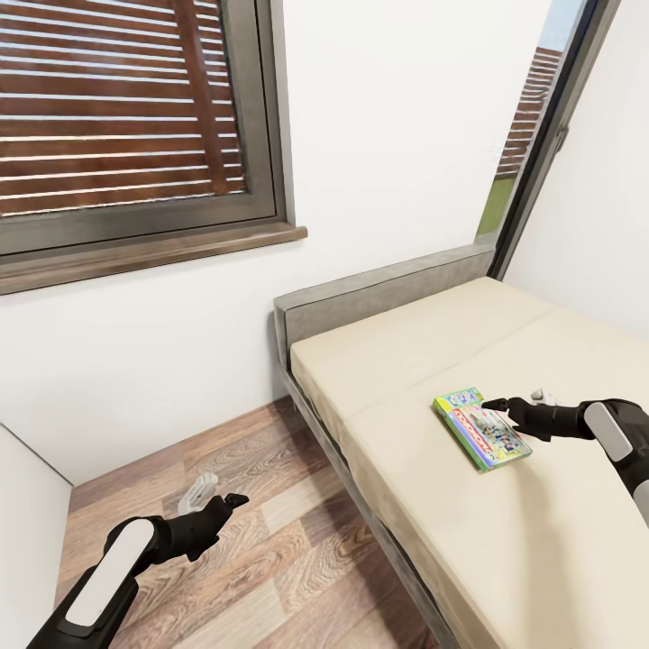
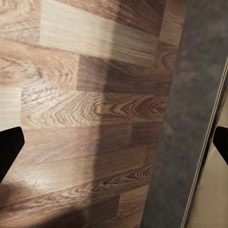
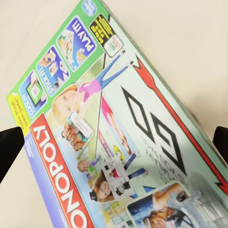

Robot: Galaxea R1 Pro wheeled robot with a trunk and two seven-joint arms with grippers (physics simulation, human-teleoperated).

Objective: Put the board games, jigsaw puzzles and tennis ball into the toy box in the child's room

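Right end effector (image 1: 512,402) spread over Monopoly box (image 1: 480,429).

The bed (image 1: 433,361) — plain beige mattress on a grey upholstered frame with a low grey headboard — stands on the wood-plank floor (image 1: 261,541), its headboard end near the white wall. One green-edged Monopoly board game (image 1: 480,428) lies flat on the mattress, about midway along and well in from the floor-side edge.

Home bedroom: bed (image 1: 505,541) sitting on plank floor (image 1: 261,559), white walls, shuttered window (image 1: 126,117) showing.
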